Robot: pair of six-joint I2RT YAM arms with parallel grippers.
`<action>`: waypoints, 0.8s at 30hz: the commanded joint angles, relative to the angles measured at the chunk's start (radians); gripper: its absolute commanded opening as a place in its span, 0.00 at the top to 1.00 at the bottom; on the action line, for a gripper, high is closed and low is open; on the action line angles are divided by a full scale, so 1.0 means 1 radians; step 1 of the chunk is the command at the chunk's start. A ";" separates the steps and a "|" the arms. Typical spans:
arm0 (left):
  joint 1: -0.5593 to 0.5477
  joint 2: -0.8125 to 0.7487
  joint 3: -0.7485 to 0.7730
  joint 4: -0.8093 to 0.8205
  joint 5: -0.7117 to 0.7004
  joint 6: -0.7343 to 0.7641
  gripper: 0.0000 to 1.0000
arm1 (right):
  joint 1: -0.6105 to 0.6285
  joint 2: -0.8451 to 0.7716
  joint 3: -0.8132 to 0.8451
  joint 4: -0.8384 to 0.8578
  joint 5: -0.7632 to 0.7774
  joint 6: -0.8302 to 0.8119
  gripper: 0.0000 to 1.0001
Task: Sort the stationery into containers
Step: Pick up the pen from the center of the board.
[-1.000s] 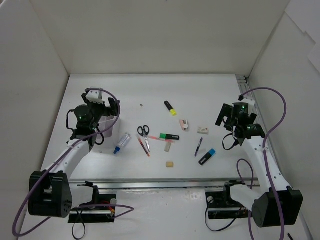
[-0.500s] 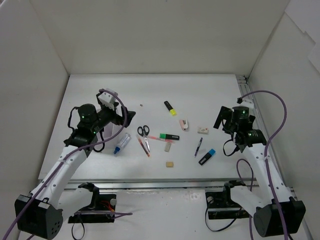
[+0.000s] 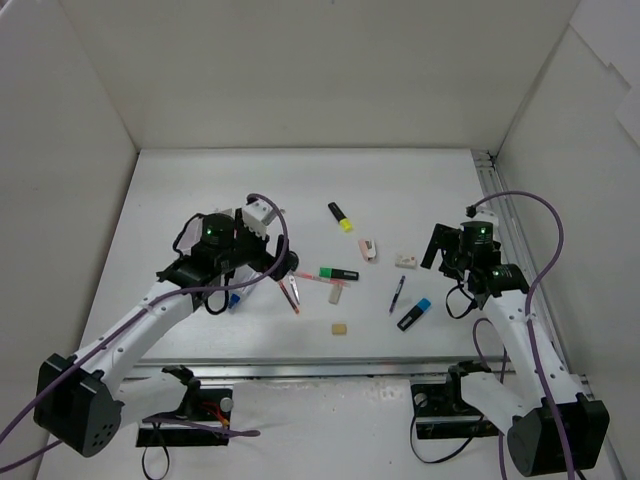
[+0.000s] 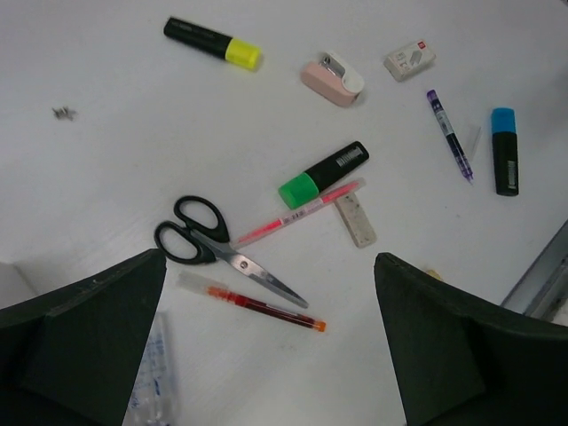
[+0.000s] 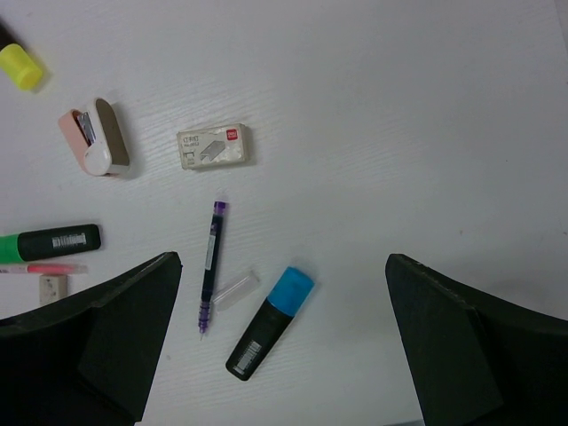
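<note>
The left gripper is now swung away from the left side and is held wide open over the scissors, so these may be picked next; the right gripper is held wide open to the right of the pen

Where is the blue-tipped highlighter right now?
The blue-tipped highlighter lies right of centre in the top view, just right of and slightly nearer than the purple pen.
</note>
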 commanded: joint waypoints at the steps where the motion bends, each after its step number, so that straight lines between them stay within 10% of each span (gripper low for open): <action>1: -0.019 0.061 0.104 -0.074 -0.089 -0.151 0.00 | 0.011 0.006 0.010 0.028 -0.018 0.007 0.02; 17: -0.077 0.412 0.239 -0.432 -0.421 -0.813 0.01 | 0.016 -0.041 -0.013 0.019 0.086 0.022 0.02; 24: -0.086 0.501 0.260 -0.421 -0.499 -0.877 0.24 | 0.015 -0.043 -0.009 0.019 0.049 0.015 0.02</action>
